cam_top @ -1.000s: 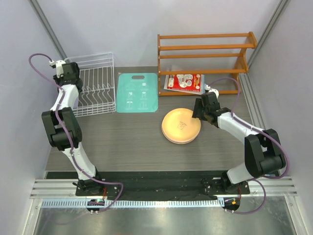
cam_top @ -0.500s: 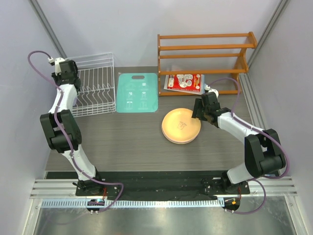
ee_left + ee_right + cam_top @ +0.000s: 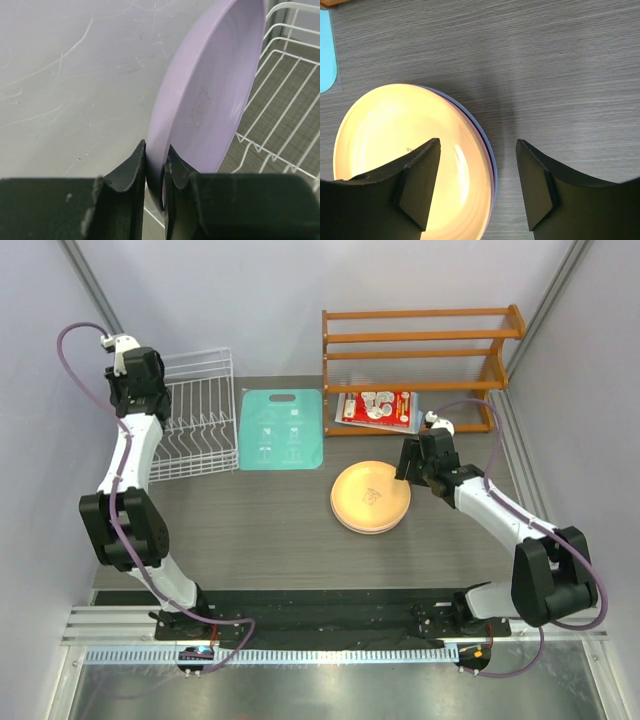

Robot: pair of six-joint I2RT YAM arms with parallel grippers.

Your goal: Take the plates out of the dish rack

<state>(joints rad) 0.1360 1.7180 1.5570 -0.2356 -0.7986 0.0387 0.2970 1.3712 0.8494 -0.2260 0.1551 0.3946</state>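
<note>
The left tool (image 3: 155, 156) is clamped on the rim of a lavender plate (image 3: 210, 95), held upright at the far left corner of the dish rack (image 3: 196, 416), whose white wires show beside and below it. Whether the plate touches the rack I cannot tell. Well to the right of the dish rack, past the teal cutting board (image 3: 282, 430), a stack of plates (image 3: 368, 498) lies on the worktop (image 3: 250, 535), a pale orange one on top. There the right tool (image 3: 477, 144) hangs over the stack's rim, jaws spread wide, gripping nothing.
</note>
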